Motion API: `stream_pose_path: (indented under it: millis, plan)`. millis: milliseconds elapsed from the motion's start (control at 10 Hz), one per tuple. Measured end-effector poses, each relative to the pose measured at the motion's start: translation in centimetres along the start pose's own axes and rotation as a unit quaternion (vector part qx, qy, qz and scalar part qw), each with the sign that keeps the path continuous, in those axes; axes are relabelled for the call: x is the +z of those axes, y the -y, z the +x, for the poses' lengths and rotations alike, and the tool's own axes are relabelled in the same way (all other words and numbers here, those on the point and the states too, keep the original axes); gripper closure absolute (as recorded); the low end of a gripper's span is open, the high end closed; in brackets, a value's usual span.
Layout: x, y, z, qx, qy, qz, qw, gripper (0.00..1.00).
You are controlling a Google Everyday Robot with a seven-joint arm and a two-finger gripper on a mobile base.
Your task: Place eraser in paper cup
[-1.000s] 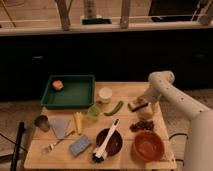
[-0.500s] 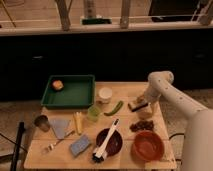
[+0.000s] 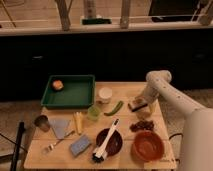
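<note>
The arm has shifted slightly to the left since the earlier frames, and the gripper (image 3: 142, 108) remains low over the right side of the wooden table (image 3: 125, 90). Whether the claw is spread or pinching cannot be told from this view. It hangs right at the eraser (image 3: 134, 104), a small block with a pale brown top over a dark base, which appears to lie on the table at the claw's left edge; contact between the 2 cannot be made out.

Left of the eraser, a curved green vegetable (image 3: 114, 108) lies diagonally. Up and left of that stands the paper cup (image 3: 105, 94), white, upright and wide-mouthed, near the table's far edge and well apart from the eraser. Just below the paper cup is a small translucent green cup (image 3: 93, 112).

Below the claw sits a dark cluster of small items (image 3: 143, 125), and below that an orange-red bowl (image 3: 148, 145) in the lower right of the frame. A dark bowl (image 3: 116, 145) in the lower centre carries a white-handled dish brush (image 3: 106, 141) laid across it.

The green tray (image 3: 75, 97) fills the upper left of the table, with 1 round orange object (image 3: 58, 84) in its far left corner. Along the left side are a metal cup (image 3: 42, 122), a grey cloth (image 3: 60, 126), a yellow item (image 3: 78, 121), a fork (image 3: 54, 145) and a blue sponge (image 3: 80, 145).
</note>
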Motion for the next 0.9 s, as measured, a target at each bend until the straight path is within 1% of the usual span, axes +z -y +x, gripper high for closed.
stream_pose_path:
  millis: [200,300,400,600,700,800,900]
  plan:
    - [-0.12,0.35,-0.57,-0.005,0.006,0.001,1.0000,0.20]
    - [-0.20,0.52,-0.83,-0.006,0.009,0.002,0.9999,0.24]
    - [-0.18,0.63,-1.01,-0.007,0.011,0.003,0.9999,0.32]
    - [-0.22,0.94,-1.18,-0.007,0.014,0.006,0.9999,0.52]
    - [-0.14,1.05,-1.26,-0.008,0.017,0.006,0.9998,0.59]
    - [-0.01,0.91,-1.25,-0.007,0.021,0.003,0.9998,0.72]
    - [0.08,0.90,-1.19,-0.006,0.023,0.003,0.9997,0.82]
